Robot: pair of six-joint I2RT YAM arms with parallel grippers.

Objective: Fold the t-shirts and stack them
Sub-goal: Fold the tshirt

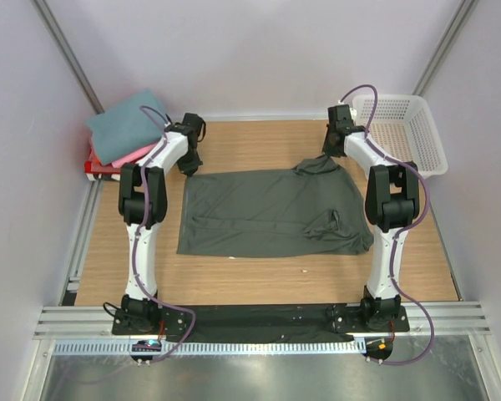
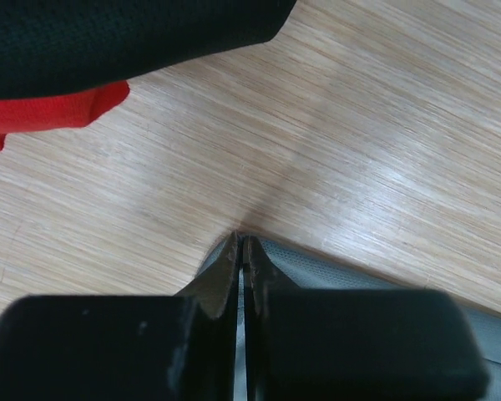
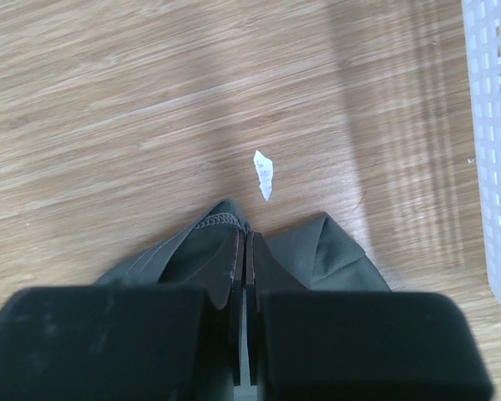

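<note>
Your left hand (image 2: 240,249) is pinched shut on the far left corner of the dark grey-green shirt (image 1: 267,213), which lies spread across the middle of the wooden table (image 1: 267,280). Your right hand (image 3: 244,244) is clamped on the far right corner, where the cloth bunches into a small peak.

Past the left hand, a band of bare wood separates the shirt's edge from the stack of folded shirts (image 1: 127,125) in the far left corner (teal on top, pink and red edges beneath, black showing in the left wrist view). To the right of the right hand stands the white lattice basket (image 3: 494,125), near the cloth but not touching it. A small white scrap (image 3: 265,175) lies on the wood just ahead of the right hand. The shirt's near hem stops short of the table's near edge, leaving a strip of wood.
</note>
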